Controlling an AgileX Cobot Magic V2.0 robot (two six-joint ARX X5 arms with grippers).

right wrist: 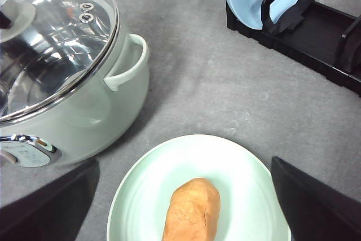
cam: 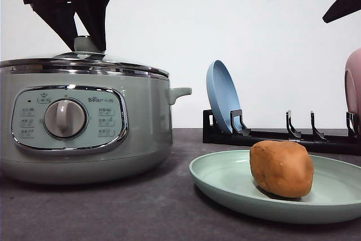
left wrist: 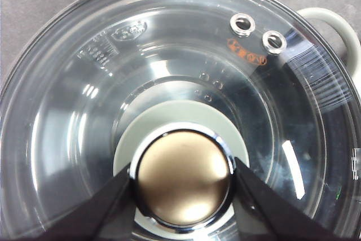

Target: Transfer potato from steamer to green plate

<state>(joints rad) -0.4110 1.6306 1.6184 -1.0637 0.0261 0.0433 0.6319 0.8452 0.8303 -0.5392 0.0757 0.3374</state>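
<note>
So we've got the potato [cam: 281, 168] sitting on the green plate [cam: 225, 182] just beside the steamer [cam: 84, 122] on a dark grey table [cam: 113, 213], plain white wall behind, left end effector [left wrist: 183, 176] spread around the lid knob [left wrist: 183, 180], right end effector [right wrist: 183, 204] hanging wide open above the plate.

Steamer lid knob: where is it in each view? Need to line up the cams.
Front view: lid knob at upper left, atop the steamer, between the left gripper fingers.
Left wrist view: lid knob, bronze top with chrome ring, lower centre, a finger on each side.
Right wrist view: lid knob cut off at the upper left edge.
Shared landmark: the steamer's side handle.
</note>
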